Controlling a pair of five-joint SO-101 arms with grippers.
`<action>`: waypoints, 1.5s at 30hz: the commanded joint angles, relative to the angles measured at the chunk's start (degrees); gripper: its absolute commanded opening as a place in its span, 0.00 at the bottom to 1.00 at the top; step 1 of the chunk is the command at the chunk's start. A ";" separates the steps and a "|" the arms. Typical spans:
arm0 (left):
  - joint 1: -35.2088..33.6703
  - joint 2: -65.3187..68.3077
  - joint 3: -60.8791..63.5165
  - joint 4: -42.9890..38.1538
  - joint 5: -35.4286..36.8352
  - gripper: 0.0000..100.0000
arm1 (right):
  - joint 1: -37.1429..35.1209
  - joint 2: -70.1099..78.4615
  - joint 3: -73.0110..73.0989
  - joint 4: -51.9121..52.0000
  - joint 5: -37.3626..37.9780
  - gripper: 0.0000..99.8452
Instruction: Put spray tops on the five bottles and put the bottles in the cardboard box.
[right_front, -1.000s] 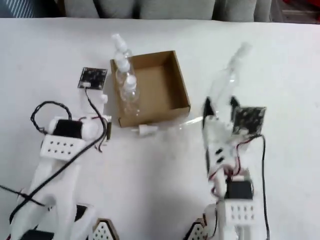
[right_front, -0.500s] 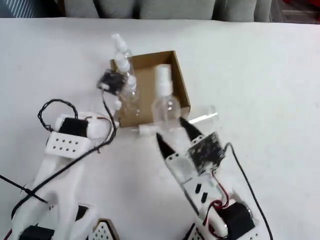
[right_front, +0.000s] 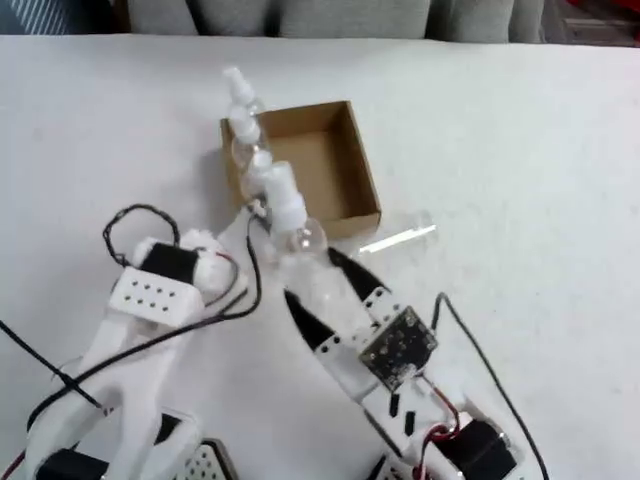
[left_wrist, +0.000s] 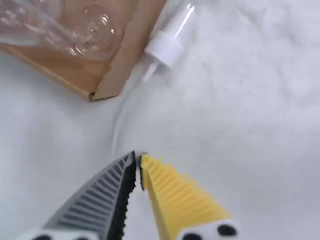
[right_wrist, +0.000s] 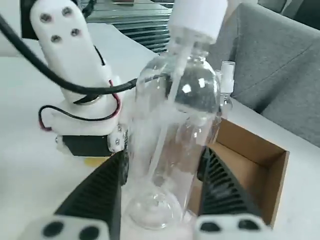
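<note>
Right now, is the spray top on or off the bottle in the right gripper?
On: the white spray top caps the bottle, its tube running down inside.

A bare white tabletop (right_front: 520, 130) spreads under the left jaws and the right jaws and runs on well past them on every side; just ahead of the left jaws its surface (left_wrist: 240, 100) looks softly mottled. Far beyond both jaws, along the tabletop's far edge, stands a row of grey upholstered sofa cushions (right_front: 350, 15), which rise behind the right jaws (right_wrist: 280, 55). A dark slatted fixture stands far beyond the left jaws, off to their left. A red object (right_front: 600, 15) lies far beyond the right jaws, off to their right.
</note>
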 joint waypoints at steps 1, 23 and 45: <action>-4.53 -0.13 -5.19 -2.02 20.40 0.02 | 0.66 0.22 -1.23 -2.07 0.18 0.02; -5.23 -44.09 18.46 -19.87 53.71 0.02 | -6.29 0.22 2.29 -5.32 -3.96 0.02; 7.78 -49.10 19.25 -11.96 53.54 0.02 | -11.47 0.22 3.96 -4.79 -3.43 0.02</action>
